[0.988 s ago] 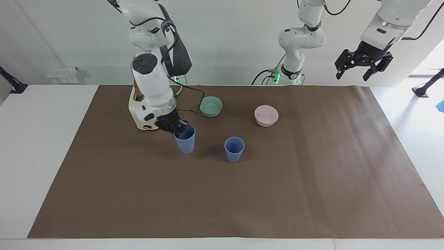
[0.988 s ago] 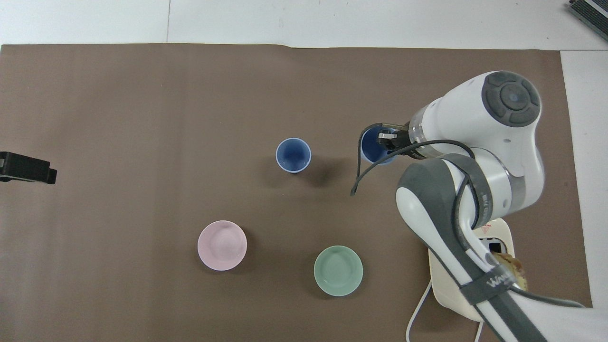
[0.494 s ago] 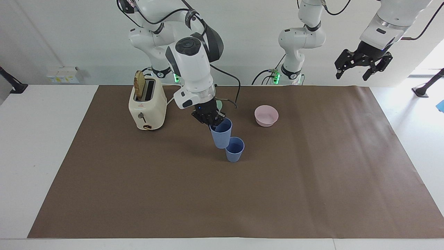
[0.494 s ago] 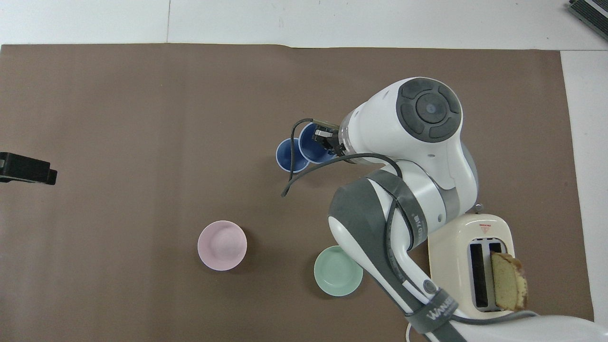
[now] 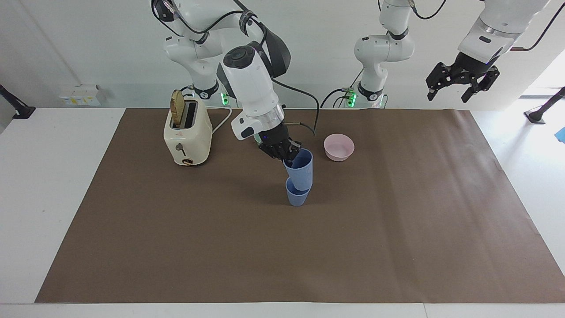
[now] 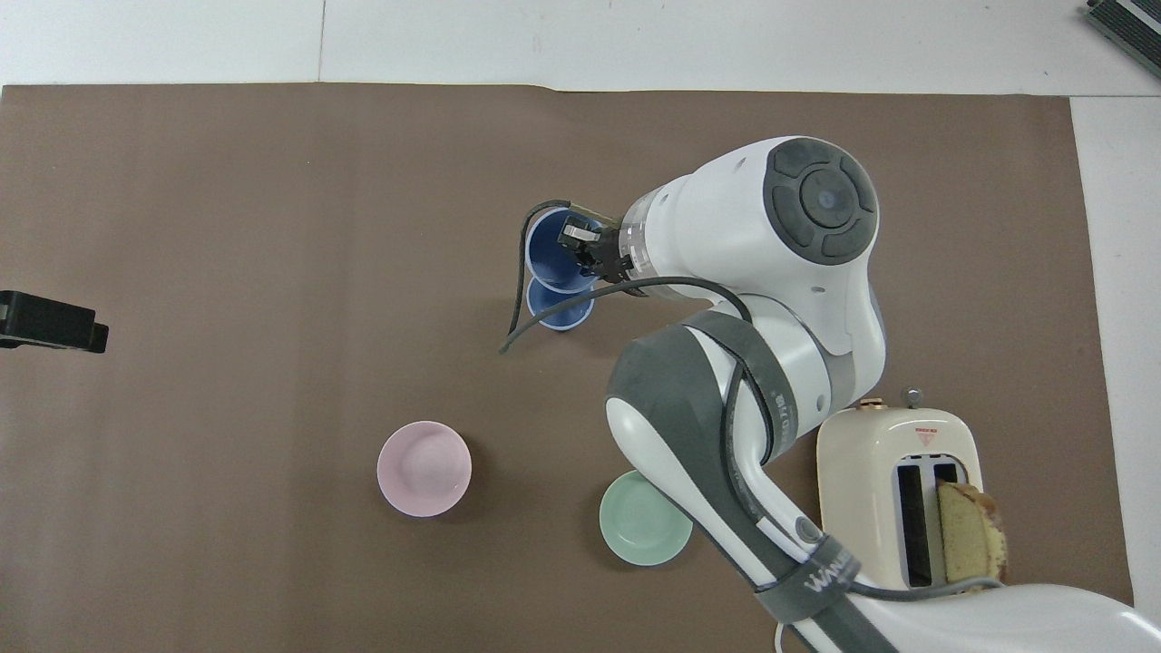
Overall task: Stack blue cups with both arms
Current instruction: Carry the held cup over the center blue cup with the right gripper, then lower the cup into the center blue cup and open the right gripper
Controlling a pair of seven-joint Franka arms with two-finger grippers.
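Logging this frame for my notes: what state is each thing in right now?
Held cup: upright, gripped at the rim, over the standing cup.
Standing cup: upright on the table.
Right gripper: shut on the held cup.
Left gripper: open, raised, waiting.
Pink bowl: upright, empty.
Toaster: bread in one slot.

A robotics lab: two white arms (image 5: pixel 251 88) at a paper-covered table (image 5: pixel 397 229), bare white walls.

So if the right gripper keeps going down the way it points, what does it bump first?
The right gripper is shut on the rim of a blue cup, pointing down. That held cup would probably meet the other blue cup, standing right below it; its base already looks level with that rim.
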